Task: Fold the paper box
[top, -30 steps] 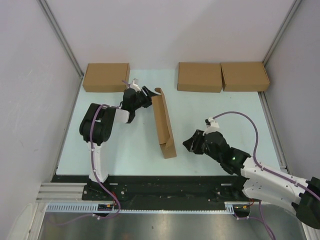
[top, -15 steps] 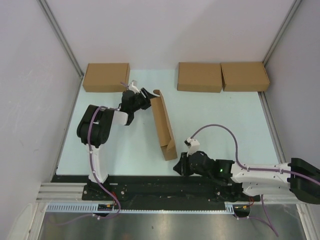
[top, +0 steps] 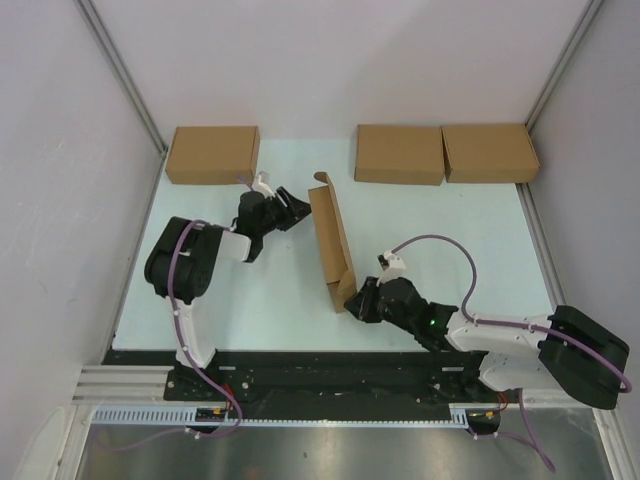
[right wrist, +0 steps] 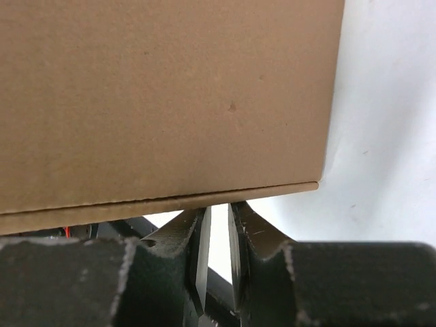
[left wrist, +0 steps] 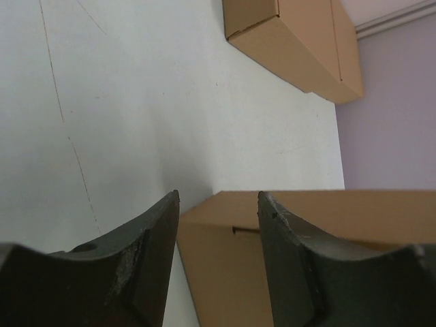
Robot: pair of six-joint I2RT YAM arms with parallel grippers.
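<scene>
Left gripper [top: 296,205]: is about half open, holding nothing, just beside the far end of the paper box [top: 330,240]. Paper box: stands on edge in the middle of the bench [top: 250,290], running far to near. Right gripper [top: 352,300]: sits all but closed on nothing, at the box's near bottom edge.

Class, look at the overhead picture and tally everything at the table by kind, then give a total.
Closed flat boxes at the back: 3
Box standing on its edge: 1
Robot arms: 2
Total: 6
</scene>
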